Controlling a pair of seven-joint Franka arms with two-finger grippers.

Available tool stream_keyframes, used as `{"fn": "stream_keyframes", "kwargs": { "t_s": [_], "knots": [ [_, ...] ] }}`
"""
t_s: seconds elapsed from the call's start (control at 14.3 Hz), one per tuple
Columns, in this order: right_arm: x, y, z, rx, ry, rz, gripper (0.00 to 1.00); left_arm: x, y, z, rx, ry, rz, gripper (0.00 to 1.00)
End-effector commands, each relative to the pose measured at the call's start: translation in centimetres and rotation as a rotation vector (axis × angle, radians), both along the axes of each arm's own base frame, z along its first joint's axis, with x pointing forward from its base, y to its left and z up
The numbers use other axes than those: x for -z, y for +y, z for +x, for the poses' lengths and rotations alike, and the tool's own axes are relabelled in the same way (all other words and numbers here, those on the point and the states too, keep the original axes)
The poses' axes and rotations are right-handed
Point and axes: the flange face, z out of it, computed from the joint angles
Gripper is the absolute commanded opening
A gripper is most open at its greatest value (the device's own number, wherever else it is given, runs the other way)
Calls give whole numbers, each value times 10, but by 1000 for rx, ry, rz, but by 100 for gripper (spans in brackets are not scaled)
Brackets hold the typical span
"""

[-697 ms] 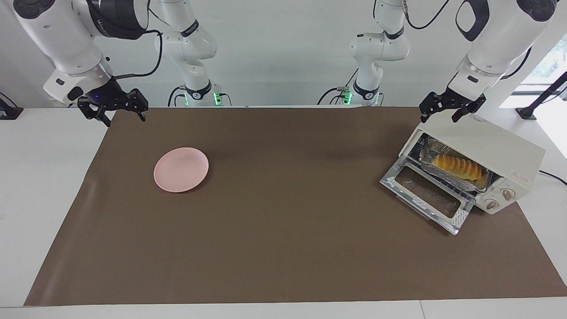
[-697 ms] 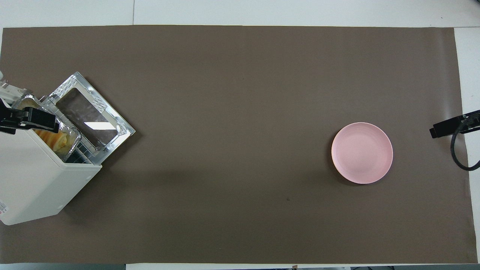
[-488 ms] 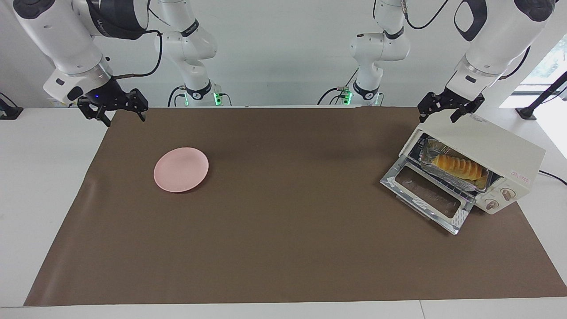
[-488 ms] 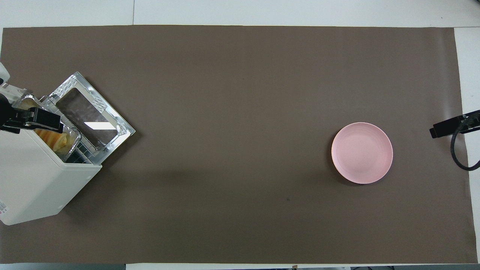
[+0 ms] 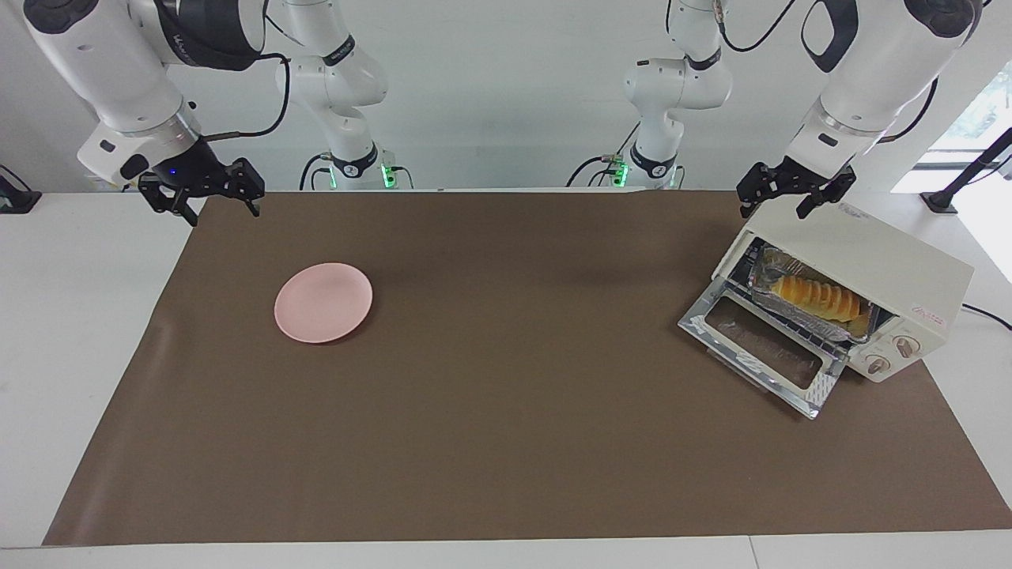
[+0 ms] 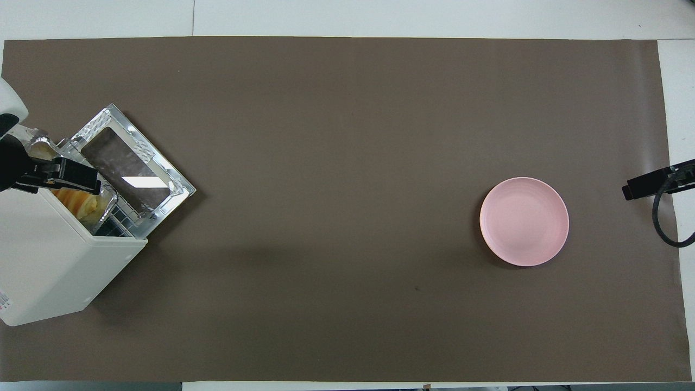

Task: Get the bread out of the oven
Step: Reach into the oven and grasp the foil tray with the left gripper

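Note:
The cream-white oven (image 5: 870,253) stands at the left arm's end of the brown mat, its glass door (image 5: 759,344) dropped open. The golden ridged bread (image 5: 818,296) lies in a silver foil tray (image 5: 771,265) on the wire rack inside. It shows partly in the overhead view (image 6: 79,200), beside the oven body (image 6: 49,260). My left gripper (image 5: 773,207) is open and empty, in the air over the oven's top front edge; one finger (image 6: 76,176) shows from above. My right gripper (image 5: 221,209) is open and empty, waiting over the middle of the mat's edge at the right arm's end.
A pink plate (image 5: 323,303) lies on the mat toward the right arm's end, also seen from above (image 6: 524,221). The open door (image 6: 133,168) juts out onto the mat. A black cable hangs by the right gripper (image 6: 665,217).
My left gripper has shifted a little over the oven's top toward its open front. The right arm, oven, bread and plate have not moved.

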Motion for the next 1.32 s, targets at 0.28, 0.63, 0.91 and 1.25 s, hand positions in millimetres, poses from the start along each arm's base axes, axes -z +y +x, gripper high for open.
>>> {"fn": "stream_keyframes", "kwargs": {
  "t_s": [0.28, 0.63, 0.91, 1.25],
  "knots": [
    [-1, -1, -9, -11, 6, -9, 100, 26, 35, 24, -418, -17, 32, 100],
    [-1, -1, -9, -10, 6, -9, 100, 102, 40, 103, -771, -20, 182, 100],
    [-1, -1, -9, -11, 5, -9, 100, 157, 57, 107, -856, -49, 274, 100],
    [-1, -5, -9, -4, 6, -9, 100, 186, 65, 90, -848, -41, 326, 100]
  ]
}}
